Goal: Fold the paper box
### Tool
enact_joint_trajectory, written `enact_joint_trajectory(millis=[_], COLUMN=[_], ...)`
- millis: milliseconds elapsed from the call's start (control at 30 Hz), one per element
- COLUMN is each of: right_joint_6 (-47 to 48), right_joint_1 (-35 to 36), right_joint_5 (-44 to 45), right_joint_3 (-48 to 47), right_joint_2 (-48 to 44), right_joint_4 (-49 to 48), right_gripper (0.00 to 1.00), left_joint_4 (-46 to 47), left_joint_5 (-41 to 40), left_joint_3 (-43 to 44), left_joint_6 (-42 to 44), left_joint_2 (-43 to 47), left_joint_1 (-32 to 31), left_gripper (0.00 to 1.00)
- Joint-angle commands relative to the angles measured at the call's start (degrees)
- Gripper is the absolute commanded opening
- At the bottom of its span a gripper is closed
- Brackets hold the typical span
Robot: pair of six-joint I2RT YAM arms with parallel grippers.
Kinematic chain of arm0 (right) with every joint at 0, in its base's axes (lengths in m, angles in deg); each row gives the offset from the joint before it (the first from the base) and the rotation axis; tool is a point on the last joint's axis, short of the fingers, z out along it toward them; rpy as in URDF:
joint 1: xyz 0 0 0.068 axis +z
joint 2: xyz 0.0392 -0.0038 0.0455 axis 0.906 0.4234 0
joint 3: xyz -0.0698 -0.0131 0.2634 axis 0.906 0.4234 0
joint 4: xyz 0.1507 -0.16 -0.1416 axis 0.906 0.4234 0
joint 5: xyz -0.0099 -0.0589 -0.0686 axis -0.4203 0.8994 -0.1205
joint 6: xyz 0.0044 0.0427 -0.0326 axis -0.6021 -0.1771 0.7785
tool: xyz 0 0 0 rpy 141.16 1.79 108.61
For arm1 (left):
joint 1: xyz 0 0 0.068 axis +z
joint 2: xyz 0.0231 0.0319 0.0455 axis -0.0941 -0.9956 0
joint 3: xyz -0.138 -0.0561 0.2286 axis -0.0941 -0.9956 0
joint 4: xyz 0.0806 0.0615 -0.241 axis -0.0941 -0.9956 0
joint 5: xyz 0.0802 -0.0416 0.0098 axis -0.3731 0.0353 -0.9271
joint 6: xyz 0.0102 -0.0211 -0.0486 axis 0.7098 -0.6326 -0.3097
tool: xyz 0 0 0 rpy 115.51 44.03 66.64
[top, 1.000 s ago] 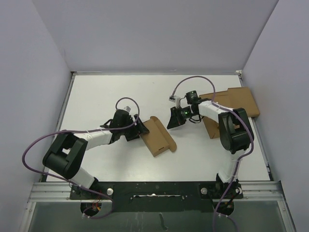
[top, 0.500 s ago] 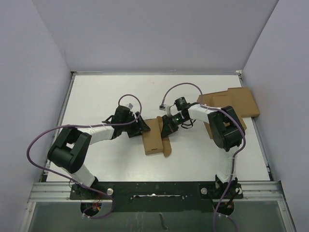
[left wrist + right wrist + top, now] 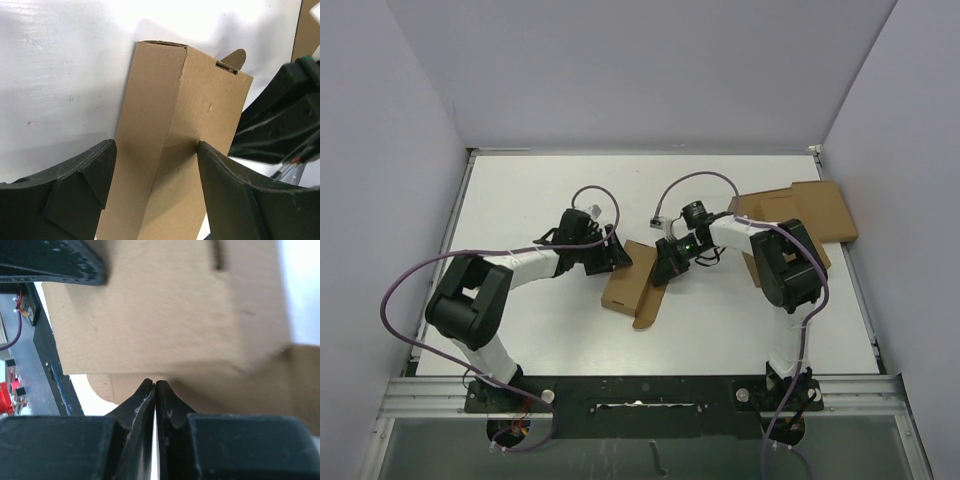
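Change since half a second ago: the paper box (image 3: 628,283) has swung round, and its near end now angles toward the left. It lies mid-worktop (image 3: 540,190) between both hands. The left hand (image 3: 611,257) straddles its left edge, fingers (image 3: 85,185) spread wide, one over the top and one beside the left side. The right hand (image 3: 666,268) is pressed together, tips at the box's right edge. A flat cardboard slab (image 3: 815,210) lies far right, partly covered by the right arm (image 3: 782,262).
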Motion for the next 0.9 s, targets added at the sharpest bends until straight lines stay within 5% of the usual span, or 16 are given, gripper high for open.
enact_joint_trajectory(millis=[0,600,867], right_joint_6=[-0.18,-4.73,2.01], right_joint_1=[-4.9,-4.66,-5.8], right_joint_5=[-1.27,1.8,1.35], right_joint_3=[-0.98,-3.54,-6.47], right_joint_2=[-4.73,0.35,1.49], right_joint_4=[-1.33,-8.38,-5.4], right_gripper=[0.05,0.05,0.05], left_joint_4=[-1.22,0.3,-1.48], left_joint_5=[1.44,4.32,2.38], left_joint_3=[3.29,1.79,1.84], left_joint_6=[3.07,0.99,0.25], left_joint_2=[0.35,-1.0,0.72], left_joint_1=[0.64,-0.57,-2.08], left_gripper=[0.64,0.64,0.65])
